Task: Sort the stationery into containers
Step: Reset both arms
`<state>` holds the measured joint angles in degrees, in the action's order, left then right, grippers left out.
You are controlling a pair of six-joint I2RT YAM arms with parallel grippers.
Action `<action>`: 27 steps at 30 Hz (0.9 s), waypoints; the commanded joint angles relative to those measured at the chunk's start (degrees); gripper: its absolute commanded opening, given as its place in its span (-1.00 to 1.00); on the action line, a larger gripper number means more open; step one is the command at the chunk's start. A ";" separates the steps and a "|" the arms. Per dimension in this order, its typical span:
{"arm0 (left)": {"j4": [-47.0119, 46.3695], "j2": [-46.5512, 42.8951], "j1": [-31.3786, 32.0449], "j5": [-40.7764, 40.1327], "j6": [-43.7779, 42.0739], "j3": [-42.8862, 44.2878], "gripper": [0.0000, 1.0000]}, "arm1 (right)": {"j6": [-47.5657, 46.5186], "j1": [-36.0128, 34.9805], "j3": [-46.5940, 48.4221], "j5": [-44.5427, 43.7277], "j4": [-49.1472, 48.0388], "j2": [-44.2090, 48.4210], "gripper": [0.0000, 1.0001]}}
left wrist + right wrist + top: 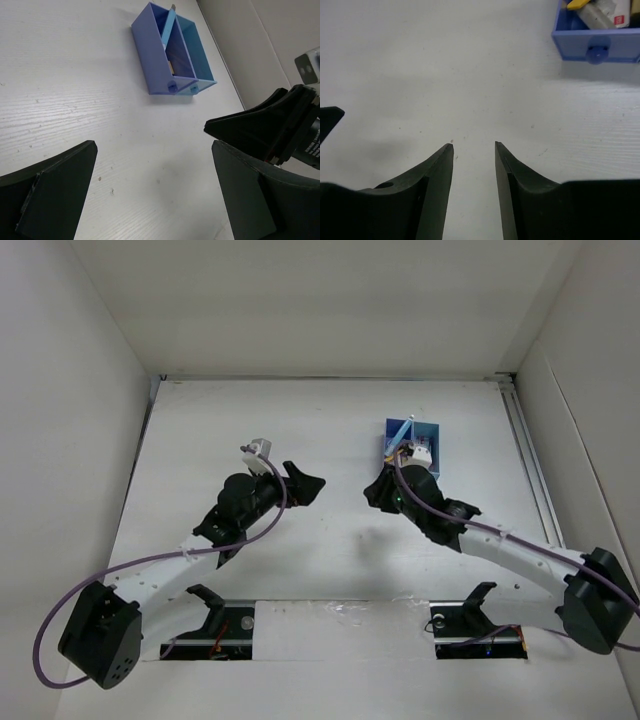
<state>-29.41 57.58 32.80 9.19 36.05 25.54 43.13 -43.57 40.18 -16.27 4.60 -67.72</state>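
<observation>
The white tabletop (330,430) carries everything. The left pincer (154,147) hangs with its jaws spread as wide as they go, nothing between them. The right pincer (473,145) is partly open over bare surface and empty too, with the box up and to its right.

One blue plastic box (150,55) sits toward the far right of the tabletop, just ahead of the right pincer. Two sections show – a darker one and a lighter one – each with a small knob on its end face. It looks thin-walled, stiff and light, so it would likely skid on the smooth surface if nudged. Pinching over one upright wall seems safer than spanning the whole body.

All the stationery I can make out lies inside the box:
- One light blue pen (401,429) leans out over the rim. It should be rigid, light and prone to rolling – best pinched across mid-shaft.
- One beige block (600,14) with a red mark, probably slightly soft and grippy, to be taken across its short sides.
- One yellow piece (580,4), mostly cut off by the frame edge.

Further items in there include a sizeable grey one.
</observation>
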 commanded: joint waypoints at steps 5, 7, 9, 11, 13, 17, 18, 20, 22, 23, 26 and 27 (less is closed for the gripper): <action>0.93 -4.40 -0.19 -1.97 -2.21 2.32 0.99 | 1.26 2.61 -2.30 -0.88 -4.15 5.84 0.24; 2.77 -5.20 -0.19 -3.82 -2.83 2.32 0.99 | 0.20 2.61 -2.30 4.28 -5.65 4.89 0.30; 3.30 -7.21 -0.19 -5.49 -2.83 1.79 0.99 | -1.46 2.61 -2.30 8.17 -6.97 1.03 0.33; 3.30 -8.45 -0.19 -8.83 -1.95 0.22 0.99 | -2.70 1.22 0.23 11.08 -7.68 -2.57 0.33; 3.30 -9.76 -0.19 -11.81 -1.34 0.21 0.99 | -3.76 -0.02 1.91 11.09 -7.68 -8.20 0.30; 2.60 -9.77 -0.72 -14.36 -1.34 -1.45 0.99 | -6.22 -2.13 4.02 12.75 -7.68 -14.62 0.12; 1.82 -9.77 -0.72 -14.90 -0.55 -1.46 0.99 | -7.09 -2.91 4.72 12.76 -8.20 -15.33 0.09; 1.20 -9.25 -0.72 -15.51 -0.55 -1.46 0.99 | -7.71 -2.92 4.73 13.37 -8.82 -16.64 -0.12; 0.50 -9.24 -0.72 -16.30 -1.86 -1.99 0.99 | -8.42 -2.92 5.26 15.03 -8.82 -17.26 -0.46; 0.49 -8.72 -0.72 -16.31 -1.86 -2.51 0.99 | -9.03 -2.92 5.26 15.04 -8.82 -17.27 -0.81; 0.49 -9.41 -0.72 -16.31 -3.36 -2.51 0.99 | -9.03 -3.45 4.55 15.14 -10.23 -16.74 -1.00; -0.03 -9.94 -0.72 -16.31 -4.05 -3.21 0.99 | -9.03 -3.45 3.86 15.13 -10.92 -15.70 -1.00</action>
<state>-26.00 48.93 32.38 -5.85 34.06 23.14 35.59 -46.26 42.68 -2.13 -1.87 -85.25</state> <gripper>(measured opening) 0.993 0.010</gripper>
